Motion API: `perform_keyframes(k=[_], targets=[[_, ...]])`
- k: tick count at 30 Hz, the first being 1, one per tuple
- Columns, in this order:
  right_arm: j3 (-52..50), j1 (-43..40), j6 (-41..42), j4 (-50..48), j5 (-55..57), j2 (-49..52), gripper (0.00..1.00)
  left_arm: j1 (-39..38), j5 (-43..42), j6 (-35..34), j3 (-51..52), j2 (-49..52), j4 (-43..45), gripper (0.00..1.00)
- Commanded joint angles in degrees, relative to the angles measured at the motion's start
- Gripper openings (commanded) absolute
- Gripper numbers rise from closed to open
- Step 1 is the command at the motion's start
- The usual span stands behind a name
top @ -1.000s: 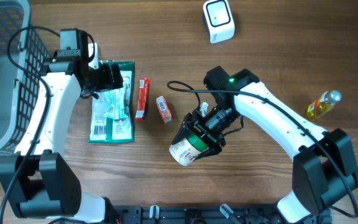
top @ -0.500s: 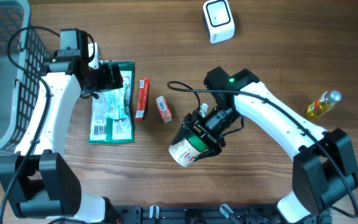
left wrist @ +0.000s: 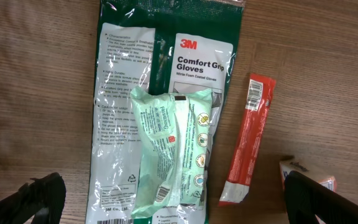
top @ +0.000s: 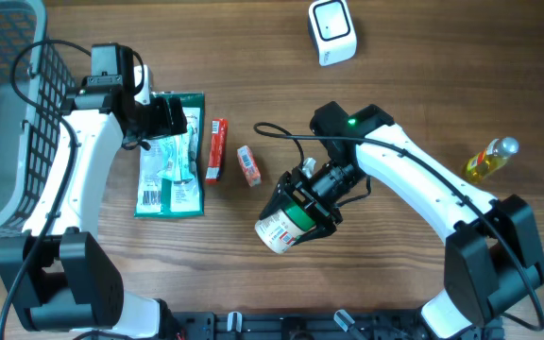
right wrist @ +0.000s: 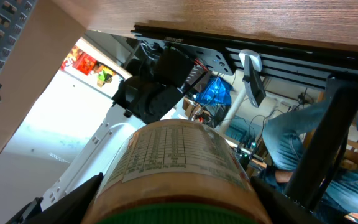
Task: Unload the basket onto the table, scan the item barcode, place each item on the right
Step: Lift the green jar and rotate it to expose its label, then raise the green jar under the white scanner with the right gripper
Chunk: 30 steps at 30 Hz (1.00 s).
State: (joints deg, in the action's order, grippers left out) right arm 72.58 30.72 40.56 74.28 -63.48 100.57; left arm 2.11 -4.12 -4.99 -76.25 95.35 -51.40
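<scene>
My right gripper point(top: 302, 210) is shut on a jar point(top: 280, 231) with a green lid and a white label, held tilted above the table's front middle. The right wrist view shows the jar point(right wrist: 179, 162) filling the space between the dark fingers point(right wrist: 64, 202), label text facing the camera. The white barcode scanner point(top: 332, 31) stands at the back of the table, well away from the jar. Over at the left, my left gripper point(top: 173, 118) hangs open above a green 3M glove pack point(left wrist: 160, 74) with a pale green wipes packet point(left wrist: 173, 149) lying on it; nothing is between its fingers.
A red stick sachet point(top: 216, 148) and a small orange box point(top: 248, 165) lie right of the glove pack. A yellow oil bottle point(top: 491, 159) lies at the far right. A grey wire basket point(top: 8, 113) stands at the left edge.
</scene>
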Motion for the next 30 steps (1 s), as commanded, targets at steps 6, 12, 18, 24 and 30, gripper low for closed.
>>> perform_keyframes(k=[6,12,18,24,30], targets=[[1.2,0.0,1.2,-0.4,-2.6,-1.2,0.44,0.3,0.3,0.1,-0.6,-0.7,0.0,1.0],[1.2,0.0,3.5,-10.8,18.1,-1.2,0.44,0.3,0.3,0.1,-0.6,-0.7,0.0,1.0],[1.2,0.0,3.0,-13.9,41.5,-1.2,0.39,0.3,0.3,0.1,-0.6,-0.7,0.0,1.0],[1.2,0.0,2.9,-15.9,64.3,-1.2,0.35,0.3,0.3,0.1,-0.6,-0.7,0.0,1.0],[1.2,0.0,-15.3,-25.2,67.1,-1.2,0.04,0.3,0.4,0.1,-0.6,-0.7,0.0,1.0]])
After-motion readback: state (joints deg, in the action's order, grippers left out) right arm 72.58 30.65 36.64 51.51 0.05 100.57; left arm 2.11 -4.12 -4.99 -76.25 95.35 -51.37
